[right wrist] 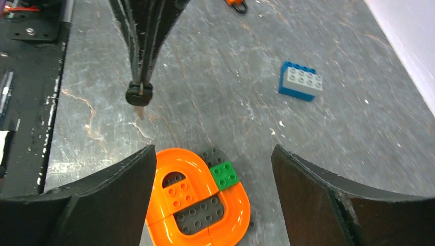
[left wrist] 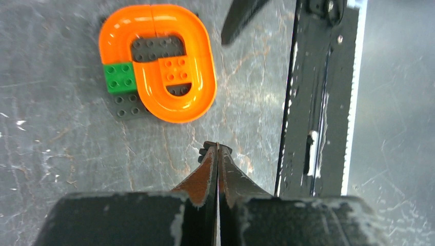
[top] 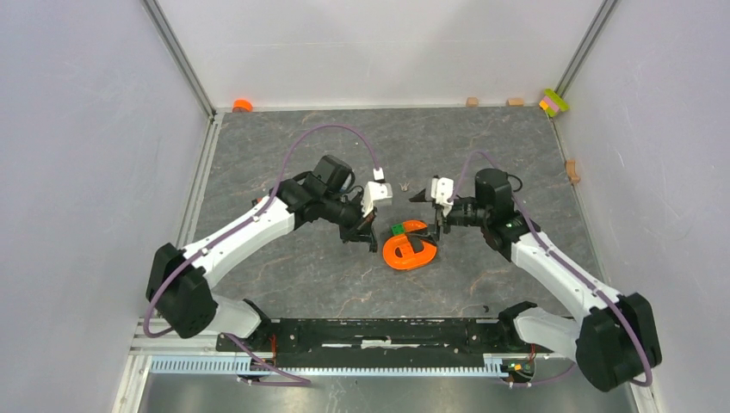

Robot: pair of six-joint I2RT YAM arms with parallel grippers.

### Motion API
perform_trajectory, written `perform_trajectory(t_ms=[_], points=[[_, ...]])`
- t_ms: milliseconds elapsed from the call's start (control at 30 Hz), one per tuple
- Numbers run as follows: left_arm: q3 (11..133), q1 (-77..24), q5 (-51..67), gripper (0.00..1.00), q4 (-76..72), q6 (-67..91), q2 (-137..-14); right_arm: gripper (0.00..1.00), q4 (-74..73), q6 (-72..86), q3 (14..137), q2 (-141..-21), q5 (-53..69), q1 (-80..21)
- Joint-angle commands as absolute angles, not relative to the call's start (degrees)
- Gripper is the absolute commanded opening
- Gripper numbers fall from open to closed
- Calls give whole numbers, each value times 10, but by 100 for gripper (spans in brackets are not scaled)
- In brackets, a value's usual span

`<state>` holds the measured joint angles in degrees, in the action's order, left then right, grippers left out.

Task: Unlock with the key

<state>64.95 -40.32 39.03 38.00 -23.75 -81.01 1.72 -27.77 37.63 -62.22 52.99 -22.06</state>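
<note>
My left gripper [left wrist: 217,149] is shut on the key [right wrist: 139,94]. Only its small black head [left wrist: 216,147] shows, pinched at the very fingertips, high above the table. My left gripper [top: 370,236] hangs just left of the orange ring-shaped piece [top: 410,248]. That piece [left wrist: 159,61] lies flat on a grey studded plate with a green brick [left wrist: 121,77] on one side. My right gripper [right wrist: 213,154] is open and points sideways toward the left one, high above the table, touching nothing. A small orange padlock [right wrist: 236,4] lies far off, cut by the top edge of the right wrist view.
A blue and grey brick [right wrist: 301,81] sits on the table beyond the ring piece. Small wooden blocks [top: 472,101] and a coloured block [top: 553,101] lie along the back edge. The black rail [top: 379,331] runs along the near edge.
</note>
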Motion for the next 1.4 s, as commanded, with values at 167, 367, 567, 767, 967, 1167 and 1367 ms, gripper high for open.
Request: perform_trajectory(t_ms=[167, 367, 567, 767, 967, 1167, 1367], points=[[658, -395, 436, 2, 218, -103, -745, 78, 101, -218, 410, -695, 636, -263], [653, -395, 446, 2, 195, -79, -742, 65, 159, -170, 397, -721, 645, -291], [640, -395, 446, 2, 177, -70, -734, 46, 161, -164, 394, -737, 651, -293], [636, -394, 446, 2, 174, -72, -731, 42, 112, -212, 406, -743, 641, -293], [627, -390, 446, 2, 174, -77, -724, 43, 79, -246, 407, -737, 627, -294], [622, -389, 446, 2, 172, -80, -724, 41, 57, -268, 413, -730, 616, -294], [621, -389, 448, 2, 170, -78, -727, 36, 59, -259, 419, -730, 612, -293]])
